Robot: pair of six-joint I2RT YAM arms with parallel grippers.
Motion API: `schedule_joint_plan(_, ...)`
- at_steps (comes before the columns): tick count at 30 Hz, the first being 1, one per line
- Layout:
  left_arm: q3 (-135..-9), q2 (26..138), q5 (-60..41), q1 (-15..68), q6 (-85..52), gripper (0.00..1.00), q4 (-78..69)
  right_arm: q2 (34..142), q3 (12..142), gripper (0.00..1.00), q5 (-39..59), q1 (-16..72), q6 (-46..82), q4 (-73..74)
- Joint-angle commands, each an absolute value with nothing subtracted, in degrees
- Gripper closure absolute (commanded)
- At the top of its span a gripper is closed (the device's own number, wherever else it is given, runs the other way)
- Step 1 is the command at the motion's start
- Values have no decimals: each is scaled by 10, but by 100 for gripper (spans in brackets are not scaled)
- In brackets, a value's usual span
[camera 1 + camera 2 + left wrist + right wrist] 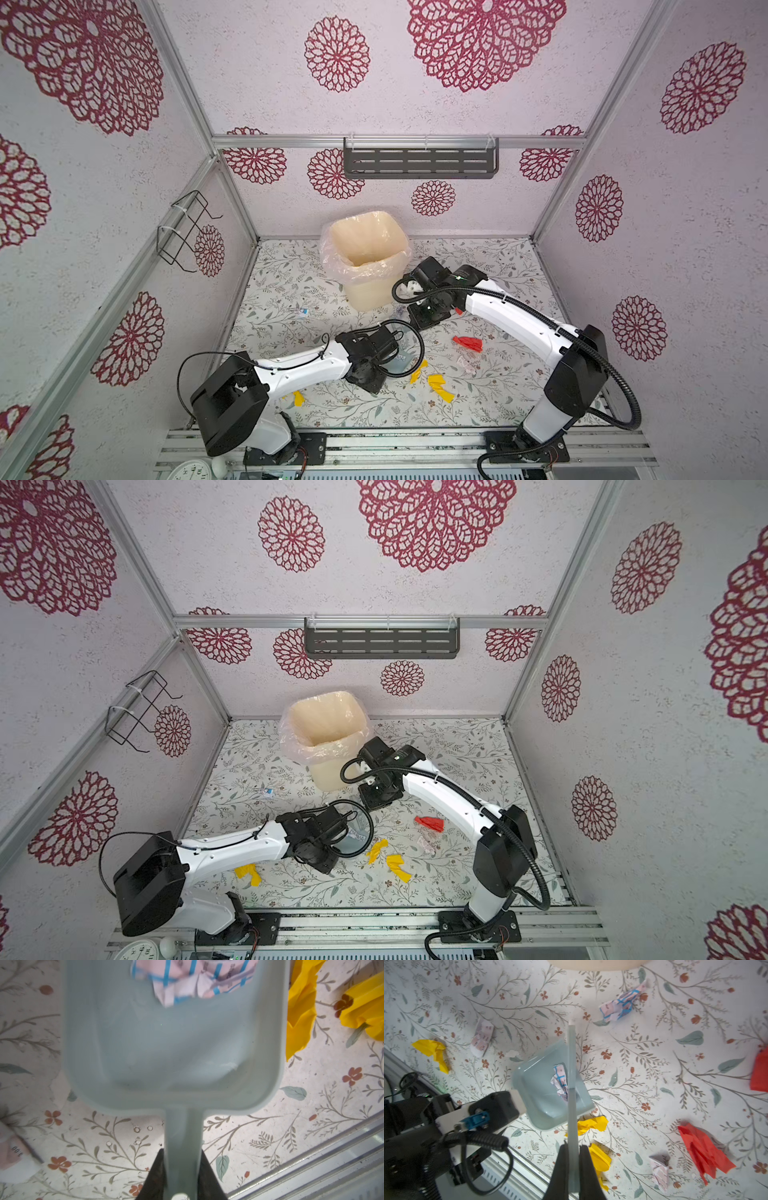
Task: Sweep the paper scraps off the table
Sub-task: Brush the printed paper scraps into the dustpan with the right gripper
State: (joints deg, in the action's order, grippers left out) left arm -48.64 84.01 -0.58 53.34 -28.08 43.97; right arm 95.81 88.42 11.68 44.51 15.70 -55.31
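Observation:
My left gripper [182, 1153] is shut on the handle of the pale blue dustpan [174, 1047], which lies flat on the table [498, 266]. One pink, blue-lined paper scrap [193, 978] sits inside the pan near its mouth. High above the pan, my right gripper [573, 1147] is shut on the thin pale brush handle [572, 1084], seen edge-on. Loose scraps lie around: yellow ones [440, 386] [417, 372] beside the pan, another yellow [297, 398] by the left arm, red [468, 344] and pale pink [465, 363] to the right.
A cream bin [365, 257] with a plastic liner stands at the back of the table, close to the right wrist. A small blue-marked scrap [302, 311] lies left of it. Aluminium rails [415, 440] run along the front edge, walls on the other sides.

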Motion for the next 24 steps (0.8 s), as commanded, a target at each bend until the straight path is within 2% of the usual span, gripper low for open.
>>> schedule_joint_plan(1, -487, 835, 0, 525, -278, 100, 431, 933, 876, 100, 171, 451, 175, -547)
schedule_joint_plan(6, -486, 831, 2, 526, -281, 100, 431, 914, 873, 100, 190, 452, 193, -540)
schedule_joint_plan(14, -480, 823, 7, 526, -282, 100, 425, 864, 849, 100, 107, 415, 212, -517)
schedule_joint_plan(19, -481, 823, 7, 526, -281, 100, 424, 870, 837, 100, 46, 405, 181, -548)
schedule_joint_plan(24, -483, 823, 7, 526, -281, 100, 425, 879, 813, 100, 49, 409, 177, -534)
